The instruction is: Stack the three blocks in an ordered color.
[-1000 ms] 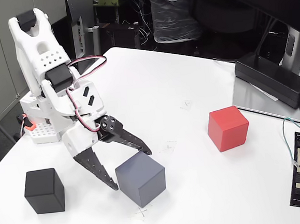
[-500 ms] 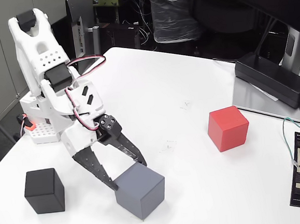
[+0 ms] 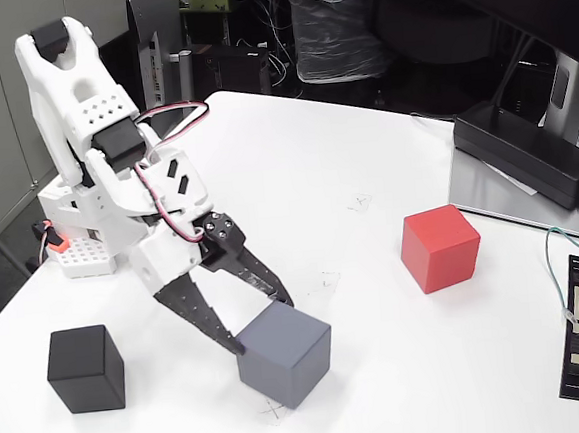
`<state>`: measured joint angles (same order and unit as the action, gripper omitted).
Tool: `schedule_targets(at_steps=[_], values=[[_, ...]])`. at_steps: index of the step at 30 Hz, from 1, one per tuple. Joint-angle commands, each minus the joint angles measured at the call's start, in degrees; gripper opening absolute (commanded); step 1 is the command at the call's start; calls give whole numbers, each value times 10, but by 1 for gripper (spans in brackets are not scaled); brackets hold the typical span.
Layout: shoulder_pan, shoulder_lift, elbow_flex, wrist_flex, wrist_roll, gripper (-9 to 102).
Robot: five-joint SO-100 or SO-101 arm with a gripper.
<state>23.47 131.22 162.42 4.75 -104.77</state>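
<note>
— Three matte cubes, and none sits on another. The slate-grey matte cube (image 3: 284, 353) lies near the front of the white table (image 3: 296, 176), the black matte cube (image 3: 86, 368) well apart at the left of the fixed view, and the red matte cube (image 3: 439, 248) well apart at the right, near the long black power brick (image 3: 525, 153).

— So nothing is stacked?

— Nothing that I can see. All three rest on the tabletop, so by my reading every placement is left to do.

— And the tool?

— The arm's black two-finger gripper (image 3: 263, 327) reaches down to the grey cube's upper left edge. Its jaws stand apart, roughly as wide as the cube's near side. One finger's tip appears to meet the cube's left corner, the other its back top edge.

— Is it clamped on?

— I could not say. The fingers look set against the cube, and the cube sits flat on the table, unlifted. Whether both tips truly touch I cannot tell.
</note>
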Motion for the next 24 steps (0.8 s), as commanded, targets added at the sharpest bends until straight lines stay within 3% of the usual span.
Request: schedule_targets(at_steps=[1, 24], values=[[-29, 35, -5, -10, 0, 10], [-258, 127, -139, -2, 159, 10]])
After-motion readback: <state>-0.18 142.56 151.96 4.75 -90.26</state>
